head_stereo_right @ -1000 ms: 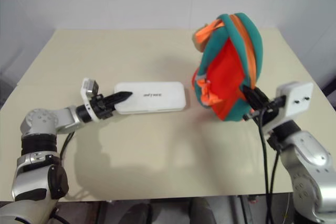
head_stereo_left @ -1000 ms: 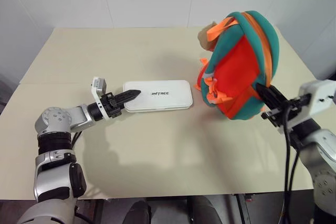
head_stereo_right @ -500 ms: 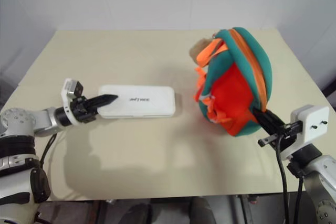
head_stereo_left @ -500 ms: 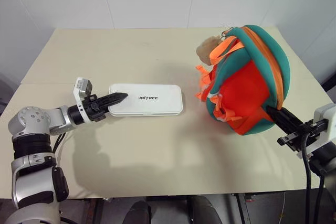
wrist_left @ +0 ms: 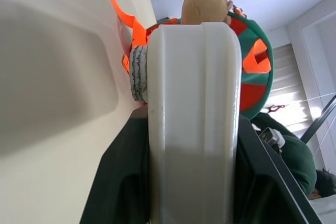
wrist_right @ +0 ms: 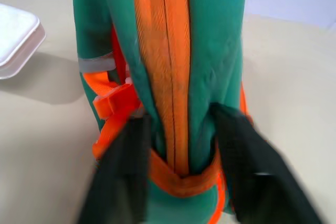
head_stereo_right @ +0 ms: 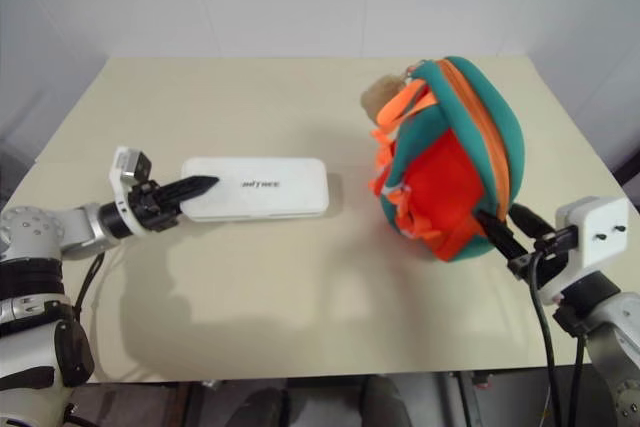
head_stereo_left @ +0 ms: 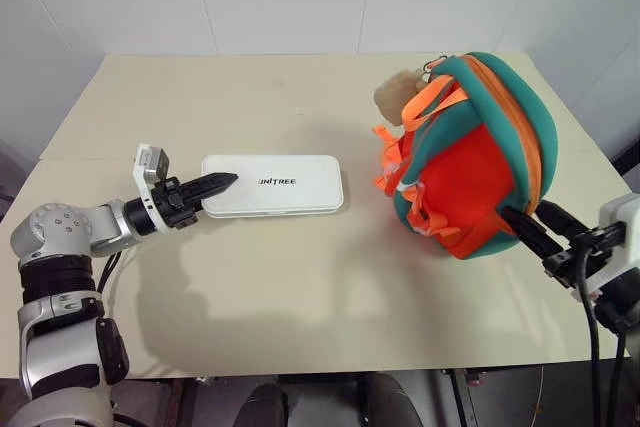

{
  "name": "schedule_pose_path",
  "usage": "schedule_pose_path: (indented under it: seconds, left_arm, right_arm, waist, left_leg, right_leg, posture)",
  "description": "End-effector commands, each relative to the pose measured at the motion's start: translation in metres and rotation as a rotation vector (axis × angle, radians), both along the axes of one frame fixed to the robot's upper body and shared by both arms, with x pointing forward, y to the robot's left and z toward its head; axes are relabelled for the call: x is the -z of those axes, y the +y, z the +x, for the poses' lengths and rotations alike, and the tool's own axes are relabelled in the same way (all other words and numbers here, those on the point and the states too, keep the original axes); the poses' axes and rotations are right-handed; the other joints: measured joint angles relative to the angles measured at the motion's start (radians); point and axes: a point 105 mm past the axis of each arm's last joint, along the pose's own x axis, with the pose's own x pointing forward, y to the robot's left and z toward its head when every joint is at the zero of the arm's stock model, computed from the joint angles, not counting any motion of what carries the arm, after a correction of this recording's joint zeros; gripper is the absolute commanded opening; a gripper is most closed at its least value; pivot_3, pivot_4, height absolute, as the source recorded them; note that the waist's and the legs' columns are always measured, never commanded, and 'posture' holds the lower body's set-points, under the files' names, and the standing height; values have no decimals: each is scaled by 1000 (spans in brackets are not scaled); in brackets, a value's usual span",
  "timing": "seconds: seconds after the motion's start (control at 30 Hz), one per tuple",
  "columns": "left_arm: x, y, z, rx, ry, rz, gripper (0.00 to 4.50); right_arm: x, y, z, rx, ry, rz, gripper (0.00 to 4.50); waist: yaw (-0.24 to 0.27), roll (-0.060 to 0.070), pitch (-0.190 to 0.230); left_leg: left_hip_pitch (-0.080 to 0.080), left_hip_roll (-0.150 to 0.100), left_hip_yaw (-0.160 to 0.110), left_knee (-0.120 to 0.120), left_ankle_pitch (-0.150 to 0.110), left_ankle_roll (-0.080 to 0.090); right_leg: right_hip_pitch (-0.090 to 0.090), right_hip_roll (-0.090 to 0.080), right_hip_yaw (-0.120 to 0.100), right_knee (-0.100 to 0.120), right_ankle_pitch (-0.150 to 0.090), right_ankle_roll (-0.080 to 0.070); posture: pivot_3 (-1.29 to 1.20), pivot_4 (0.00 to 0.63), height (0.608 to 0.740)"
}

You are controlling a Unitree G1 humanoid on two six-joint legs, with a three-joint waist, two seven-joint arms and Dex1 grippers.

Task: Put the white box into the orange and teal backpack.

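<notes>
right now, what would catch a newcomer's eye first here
The orange and teal backpack, standing on the right of the beige table, with the right gripper open at its lower edge. Then the white box, held off the table at centre-left, its end clamped by the left gripper.

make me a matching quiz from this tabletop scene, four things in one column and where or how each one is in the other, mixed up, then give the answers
Things:
1. white box
2. backpack
3. left pincer
4. right pincer

States:
A. open, fingers straddling the bag's zipped edge
B. held up off the table
C. closed on the box's end
D. standing upright, zip shut

Pairs: 1-B, 2-D, 3-C, 4-A
</notes>
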Motion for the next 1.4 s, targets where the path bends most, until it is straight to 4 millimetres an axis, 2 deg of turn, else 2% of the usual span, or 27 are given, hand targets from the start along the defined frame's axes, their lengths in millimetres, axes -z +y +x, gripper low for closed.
schedule_pose_path:
  seconds: [0.03,0.1,0.13,0.3,0.4,0.5,0.67,0.8,0.93,1.07,1.4]
  left_arm:
    - [-14,-2,5,13,-64,-18,1336]
    - [-13,-5,7,25,-65,-19,1336]
    - [-13,-6,8,30,-65,-21,1336]
    - [-12,-13,15,52,-71,-31,1336]
    - [-11,-16,18,62,-72,-30,1336]
    - [-10,-19,20,74,-74,-31,1336]
    - [-11,-23,22,84,-77,-51,1336]
    - [-6,-23,22,78,-65,-58,1336]
    - [-7,-19,18,72,-63,-65,1336]
    - [-3,-12,14,46,-55,-45,1336]
    - [2,-9,5,12,-55,-42,1336]
  right_arm:
    - [-15,4,-12,-15,-49,-48,3637]
    - [-14,4,-18,-19,-33,-63,4355]
    - [-13,4,-21,-19,-23,-70,4495]
    - [-3,5,-43,-50,85,-107,4500]
    - [6,12,-56,-94,173,-111,4500]
    - [16,27,-69,-179,258,-90,4500]
    - [24,59,-72,-305,293,12,4500]
    - [25,79,-60,-393,266,54,4500]
    - [21,93,-23,-397,155,67,4500]
    - [30,99,5,-367,132,37,4500]
    - [22,104,70,-212,-19,33,4500]
  waist:
    - [1,0,0]
    - [3,0,0]
    - [3,0,0]
    - [20,0,0]
    - [22,-1,0]
    - [22,-1,0]
    - [18,-3,0]
    - [19,-4,0]
    - [18,-5,0]
    - [20,-5,0]
    - [20,-5,0]
  left_leg:
    - [0,0,0,0,0,0]
    - [0,0,0,0,0,0]
    - [0,0,0,0,0,0]
    - [0,0,0,0,0,1]
    - [0,0,0,1,-1,1]
    - [0,0,0,1,-1,1]
    - [1,1,0,1,-1,1]
    - [2,1,0,1,-1,1]
    - [1,1,-1,2,0,1]
    - [1,1,-1,1,0,0]
    - [-1,1,-1,0,0,0]
  right_leg:
    - [0,0,0,0,0,0]
    - [1,0,0,0,0,0]
    - [1,0,0,0,0,0]
    - [1,0,-1,-1,0,0]
    - [2,0,-1,-2,0,0]
    - [2,0,-1,-4,0,0]
    - [3,0,-1,-4,0,0]
    - [3,1,-1,-4,0,-1]
    - [2,0,-2,-3,0,-1]
    - [1,1,-2,-3,0,-2]
    - [-1,1,-2,1,0,-1]
  posture:
    - [0,150,740]
    - [0,150,740]
    - [0,150,740]
    - [0,150,740]
    - [0,150,740]
    - [0,150,740]
    - [0,150,740]
    - [0,150,740]
    - [0,150,740]
    - [0,150,740]
    - [0,150,740]
